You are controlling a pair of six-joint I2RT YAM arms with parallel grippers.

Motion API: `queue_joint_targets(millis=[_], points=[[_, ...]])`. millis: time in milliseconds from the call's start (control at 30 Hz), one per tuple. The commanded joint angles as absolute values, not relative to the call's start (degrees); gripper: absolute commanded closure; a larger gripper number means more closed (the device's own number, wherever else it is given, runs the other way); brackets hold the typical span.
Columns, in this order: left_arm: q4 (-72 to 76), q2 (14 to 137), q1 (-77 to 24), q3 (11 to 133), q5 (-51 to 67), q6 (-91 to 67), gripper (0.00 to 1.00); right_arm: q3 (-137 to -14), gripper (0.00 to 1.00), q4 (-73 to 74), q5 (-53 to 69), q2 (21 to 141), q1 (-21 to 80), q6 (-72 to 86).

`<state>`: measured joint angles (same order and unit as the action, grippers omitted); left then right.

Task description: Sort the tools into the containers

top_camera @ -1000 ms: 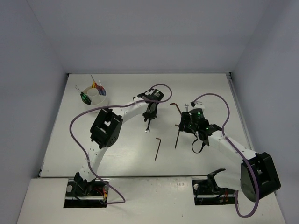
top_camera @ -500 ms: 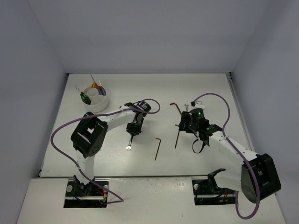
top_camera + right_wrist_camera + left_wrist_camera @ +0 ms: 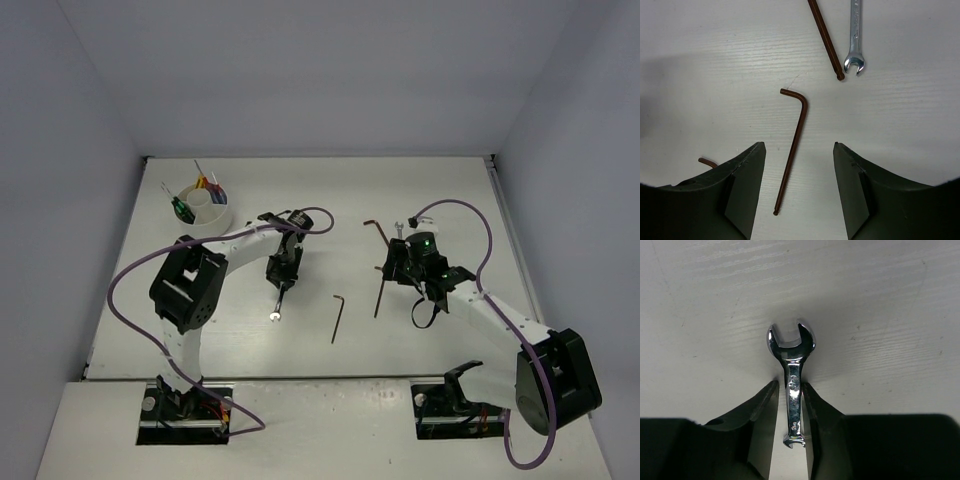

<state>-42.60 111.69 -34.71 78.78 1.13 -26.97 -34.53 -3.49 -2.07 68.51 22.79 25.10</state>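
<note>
My left gripper (image 3: 282,278) is closing on a small silver wrench (image 3: 275,314) that lies on the table left of centre. In the left wrist view the fingers (image 3: 762,410) stand either side of the wrench's shank (image 3: 791,365), its open end pointing away. My right gripper (image 3: 389,272) is open and empty over a dark L-shaped hex key (image 3: 378,296). In the right wrist view that hex key (image 3: 792,155) lies between the spread fingers (image 3: 747,180). The white cup (image 3: 206,210) at the far left holds several screwdrivers.
A second hex key (image 3: 337,317) lies on the table at centre. A third hex key (image 3: 375,229) and another silver wrench (image 3: 400,228) lie beyond the right gripper; the right wrist view shows them too, the hex key (image 3: 826,37) and the wrench (image 3: 855,35).
My left gripper has carried the wrench leftward and nearer, from the table's middle. The right arm has not moved.
</note>
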Motion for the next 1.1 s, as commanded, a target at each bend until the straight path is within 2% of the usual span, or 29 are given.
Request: queue_joint_targets(millis=[0, 133, 367, 633, 1067], points=[[-43.4, 113.8, -34.3, 79.5, 2.1, -26.2, 0.82, -35.1, 0.46, -6.3, -1.8, 68.6, 22.4, 25.0], [-43.2, 115.2, -34.3, 79.9, 3.2, -25.8, 1.0, -35.3, 0.47, -6.4, -1.7, 68.8, 22.4, 25.0], [-43.1, 111.8, -33.8, 82.0, 2.3, -21.6, 1.0, -35.2, 0.47, -6.5, -1.2, 68.7, 22.4, 25.0], [-35.9, 99.5, -31.8, 81.9, -6.2, -9.9, 1.0, -35.3, 0.47, -6.5, -1.1, 68.8, 22.4, 24.7], [-18.3, 89.9, -19.1, 78.0, 0.0, 7.2, 1.0, -35.0, 0.47, -6.6, -0.7, 68.6, 22.4, 24.5]])
